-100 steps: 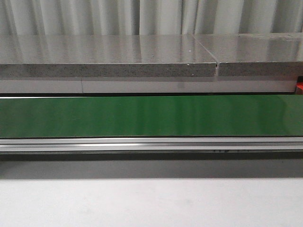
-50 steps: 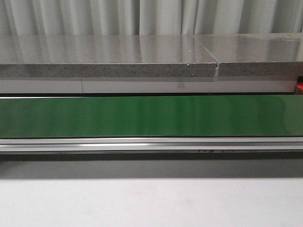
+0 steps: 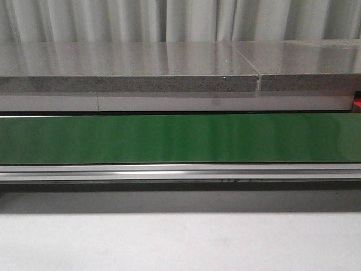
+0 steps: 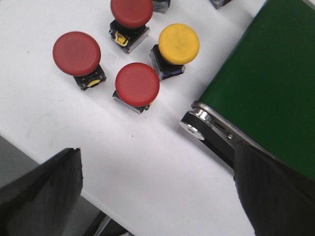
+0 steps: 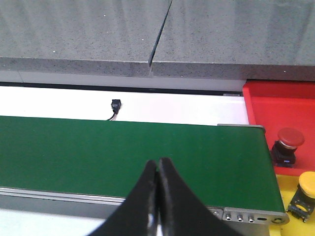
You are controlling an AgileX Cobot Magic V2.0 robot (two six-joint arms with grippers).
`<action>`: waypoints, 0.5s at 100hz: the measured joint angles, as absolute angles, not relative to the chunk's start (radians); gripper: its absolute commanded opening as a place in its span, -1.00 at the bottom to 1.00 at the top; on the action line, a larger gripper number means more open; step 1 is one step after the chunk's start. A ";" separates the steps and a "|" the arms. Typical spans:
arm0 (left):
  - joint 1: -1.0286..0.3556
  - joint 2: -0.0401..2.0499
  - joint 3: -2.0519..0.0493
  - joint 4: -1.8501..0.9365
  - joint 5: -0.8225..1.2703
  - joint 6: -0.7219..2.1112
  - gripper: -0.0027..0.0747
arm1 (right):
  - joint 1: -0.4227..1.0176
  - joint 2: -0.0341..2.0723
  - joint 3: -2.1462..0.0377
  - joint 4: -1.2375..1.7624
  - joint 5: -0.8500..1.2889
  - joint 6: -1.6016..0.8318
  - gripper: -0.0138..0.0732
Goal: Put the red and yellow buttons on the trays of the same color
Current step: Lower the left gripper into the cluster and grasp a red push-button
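Observation:
In the left wrist view, three red buttons (image 4: 77, 53) (image 4: 137, 84) (image 4: 131, 12) and one yellow button (image 4: 179, 43) stand close together on the white table, beside the end of the green belt (image 4: 275, 88). My left gripper (image 4: 157, 189) hangs open over bare table short of them, holding nothing. In the right wrist view, my right gripper (image 5: 158, 162) is shut and empty above the belt (image 5: 98, 147). Past the belt's end, a red tray (image 5: 280, 105) holds a red button (image 5: 289, 137), and a yellow tray (image 5: 285, 184) holds a yellow button (image 5: 307, 184). Neither gripper shows in the front view.
The green conveyor belt (image 3: 180, 138) runs across the front view, with grey stone slabs (image 3: 130, 68) behind it and white table (image 3: 180, 243) in front. Its end roller (image 4: 193, 127) sits near the buttons. A small black connector (image 5: 115, 105) lies behind the belt.

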State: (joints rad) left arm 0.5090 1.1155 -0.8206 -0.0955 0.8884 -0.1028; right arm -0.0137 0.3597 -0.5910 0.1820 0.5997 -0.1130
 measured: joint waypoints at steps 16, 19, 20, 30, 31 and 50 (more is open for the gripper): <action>0.517 1.258 -0.877 -0.097 0.913 -0.132 0.66 | -0.014 0.360 -0.591 0.182 0.600 -0.113 -0.96; 0.518 1.279 -0.883 -0.100 0.915 -0.134 0.66 | -0.014 0.360 -0.591 0.182 0.600 -0.113 -0.96; 0.518 1.288 -0.886 -0.100 0.915 -0.134 0.66 | -0.014 0.360 -0.591 0.182 0.600 -0.113 -0.96; 0.519 1.345 -0.903 -0.111 0.915 -0.135 0.59 | -0.014 0.360 -0.591 0.182 0.600 -0.113 -0.96; 0.519 1.349 -0.902 -0.111 0.915 -0.135 0.57 | -0.014 0.360 -0.591 0.182 0.600 -0.113 -0.96; 0.519 1.444 -0.911 -0.124 0.893 -0.136 0.47 | -0.014 0.360 -0.590 0.182 0.600 -0.113 -0.96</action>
